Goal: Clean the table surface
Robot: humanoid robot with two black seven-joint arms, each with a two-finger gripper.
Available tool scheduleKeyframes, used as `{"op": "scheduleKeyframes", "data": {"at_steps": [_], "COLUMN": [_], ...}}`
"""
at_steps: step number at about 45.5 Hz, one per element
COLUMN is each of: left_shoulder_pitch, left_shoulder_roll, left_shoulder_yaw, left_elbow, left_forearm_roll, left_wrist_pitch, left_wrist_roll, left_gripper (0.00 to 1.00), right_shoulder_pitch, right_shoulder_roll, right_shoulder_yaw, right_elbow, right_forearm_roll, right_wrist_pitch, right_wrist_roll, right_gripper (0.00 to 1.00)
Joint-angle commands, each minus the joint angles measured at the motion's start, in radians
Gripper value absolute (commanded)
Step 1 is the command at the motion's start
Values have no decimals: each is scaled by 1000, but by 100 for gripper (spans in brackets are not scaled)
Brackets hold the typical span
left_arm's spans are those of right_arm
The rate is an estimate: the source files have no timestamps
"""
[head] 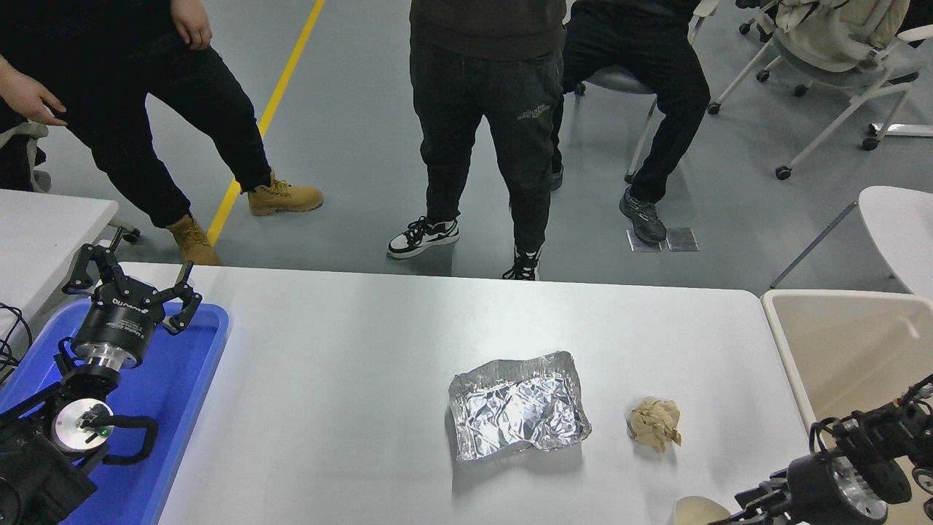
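Crumpled foil sheet, tan paper wad beside it; blue tray far left.

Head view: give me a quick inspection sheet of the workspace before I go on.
Surface: table surface glossy white, no spills seen.
Job's things: crumpled foil sheet right of centre; brown paper wad just right of it, apart.
Clutter: pale cup rim at the near edge; blue tray at left; beige bin beside the table at right.
Grippers: left pincer open, parked over the tray; right pincer low at the right corner, fingers cut off by the frame.
Cables: black wires at the left edge, off the table surface.
Surroundings: three people at the far side; wheeled chairs; a second white table at left.
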Motion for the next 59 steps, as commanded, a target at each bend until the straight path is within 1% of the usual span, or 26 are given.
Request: {"op": "scheduleKeyframes", "data": {"at_steps": [1, 11, 24, 28, 35, 43, 50, 55, 59], "left_shoulder_pitch": [0, 0, 0, 0, 0, 0, 0, 0, 0], "left_shoulder_roll": [0, 0, 0, 0, 0, 0, 0, 0, 0], "left_shoulder_yaw": [0, 0, 0, 0, 0, 0, 0, 0, 0], "left_elbow": [0, 0, 0, 0, 0, 0, 0, 0, 0], "left_forearm_roll": [0, 0, 0, 0, 0, 0, 0, 0, 0], "left_wrist_pitch": [0, 0, 0, 0, 0, 0, 0, 0, 0], "left_wrist_roll": [0, 0, 0, 0, 0, 0, 0, 0, 0], "left_gripper": [100, 100, 100, 100, 100, 100, 100, 100, 100], "right_shoulder_pitch": [5, 11, 12, 19, 49, 77, 100, 129, 147], "right_shoulder_roll": [4, 2, 1, -7, -45, -110, -142, -151, -151], "right_shoulder_yaw": [0, 1, 50, 90, 156, 268, 352, 377, 392], "right_elbow": [-6, -6, -6, -6, -5, 9, 17, 18, 18], "right_forearm_roll": [-30, -32, -32, -30, -20, 2, 95, 181, 272], "right_wrist_pitch": [-5, -7, -13, -13, -13, -14, -11, -11, -10], "right_wrist_roll": [10, 15, 48, 73, 134, 264, 352, 387, 394], "right_gripper": [0, 0, 0, 0, 0, 0, 0, 0, 0]}}
